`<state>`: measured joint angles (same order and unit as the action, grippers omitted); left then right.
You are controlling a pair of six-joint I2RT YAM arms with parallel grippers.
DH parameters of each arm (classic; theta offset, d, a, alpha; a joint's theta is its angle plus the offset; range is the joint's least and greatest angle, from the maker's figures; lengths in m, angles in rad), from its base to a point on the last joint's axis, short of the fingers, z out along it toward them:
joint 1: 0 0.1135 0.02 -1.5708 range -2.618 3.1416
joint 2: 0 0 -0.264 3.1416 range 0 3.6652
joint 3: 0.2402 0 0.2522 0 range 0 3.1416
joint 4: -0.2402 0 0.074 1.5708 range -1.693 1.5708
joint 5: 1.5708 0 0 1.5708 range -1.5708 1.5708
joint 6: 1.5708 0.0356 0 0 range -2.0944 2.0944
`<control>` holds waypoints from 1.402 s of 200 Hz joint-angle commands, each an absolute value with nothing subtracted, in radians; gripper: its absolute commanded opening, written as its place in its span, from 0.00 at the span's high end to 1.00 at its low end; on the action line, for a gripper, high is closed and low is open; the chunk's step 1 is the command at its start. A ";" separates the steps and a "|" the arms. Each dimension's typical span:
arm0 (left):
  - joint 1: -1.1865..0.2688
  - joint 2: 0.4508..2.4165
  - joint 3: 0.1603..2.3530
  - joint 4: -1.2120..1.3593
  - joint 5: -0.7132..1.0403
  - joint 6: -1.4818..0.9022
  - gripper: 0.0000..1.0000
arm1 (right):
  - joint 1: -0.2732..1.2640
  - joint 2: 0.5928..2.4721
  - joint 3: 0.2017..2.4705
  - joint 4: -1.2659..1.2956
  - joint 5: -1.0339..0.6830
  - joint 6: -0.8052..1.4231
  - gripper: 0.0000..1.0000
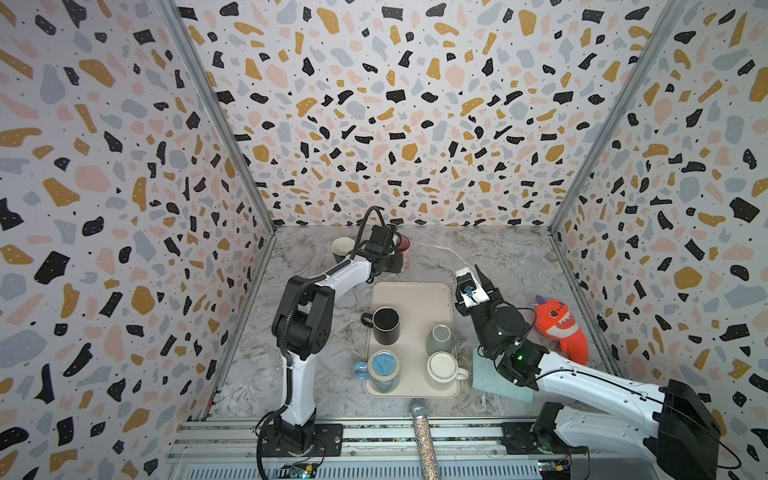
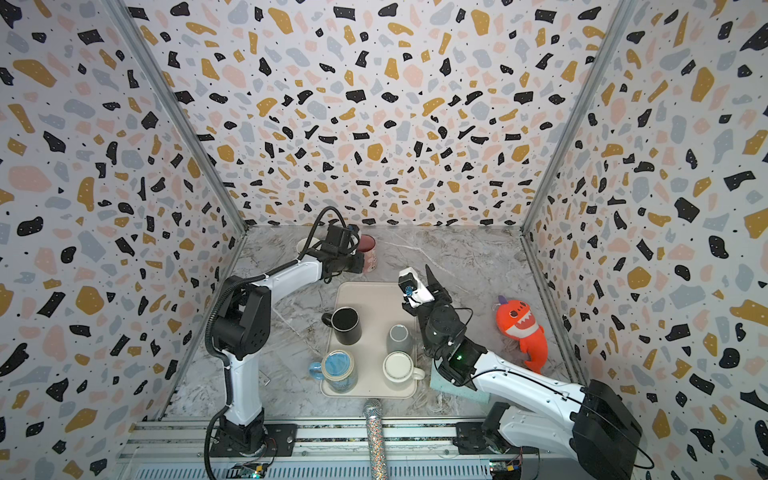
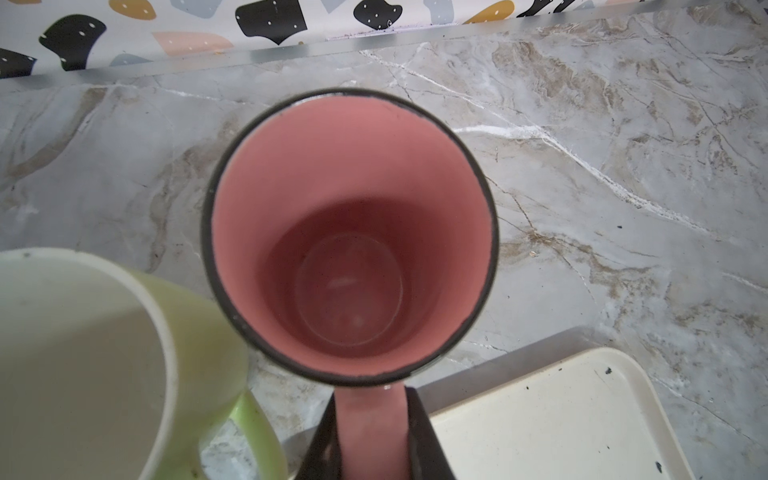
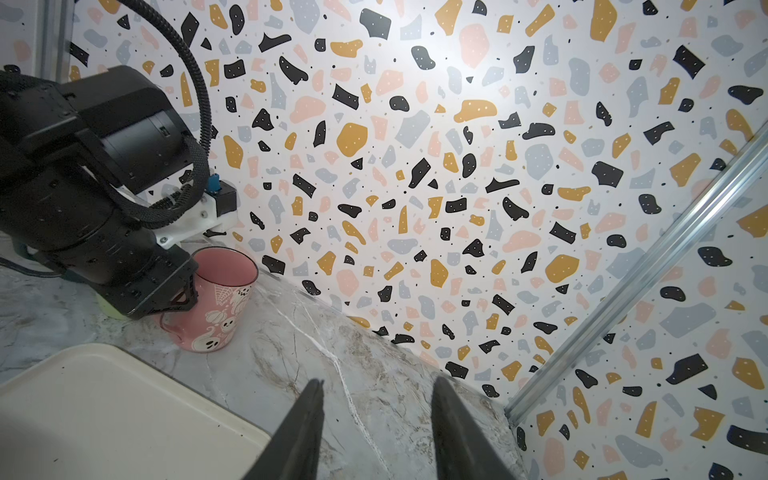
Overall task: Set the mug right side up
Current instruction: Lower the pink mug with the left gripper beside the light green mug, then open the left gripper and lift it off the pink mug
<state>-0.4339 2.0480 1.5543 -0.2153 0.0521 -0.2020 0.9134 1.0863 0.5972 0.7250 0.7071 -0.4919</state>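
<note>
The pink mug stood upright, mouth up, near the far edge of the desk, left of its middle and close to the back wall. In the right wrist view its base appeared to rest on the marble. The left arm reached out to it, and the left jaws were closed on the mug's handle, which showed pinched between two black fingers in the left wrist view. A green mug stood just beside it, towards the far left corner, also mouth up.

The right arm held the right jaws open and empty, tips apart, above bare desk just off the far right corner of the cream tray. The tray lay at the middle of the desk and carried a black mug, a grey cup turned bottom up, a blue mug and a white mug.

An orange plush toy lay near the right edge. A teal cloth lay partly under the right arm, and a glittery microphone lay across the front edge.
</note>
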 commanded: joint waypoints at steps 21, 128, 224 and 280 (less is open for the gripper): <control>-0.433 1.997 1.536 -0.173 0.079 -0.185 0.80 | 0.910 1.092 0.604 0.734 0.699 -0.471 0.56; -0.433 1.929 1.476 -0.156 0.090 -0.170 0.64 | 0.910 1.098 0.605 0.725 0.693 -0.459 0.56; -0.433 1.776 1.358 -0.222 0.092 -0.152 0.61 | 0.910 1.097 0.607 0.718 0.683 -0.437 0.56; -0.433 1.518 1.223 -0.312 0.034 -0.184 0.60 | 0.910 1.100 0.623 0.694 0.667 -0.401 0.56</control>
<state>-0.4339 1.6474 1.2682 -0.2710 0.0746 -0.1692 0.9134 1.1011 0.5972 0.7055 0.6800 -0.4374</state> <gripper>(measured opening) 0.394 0.440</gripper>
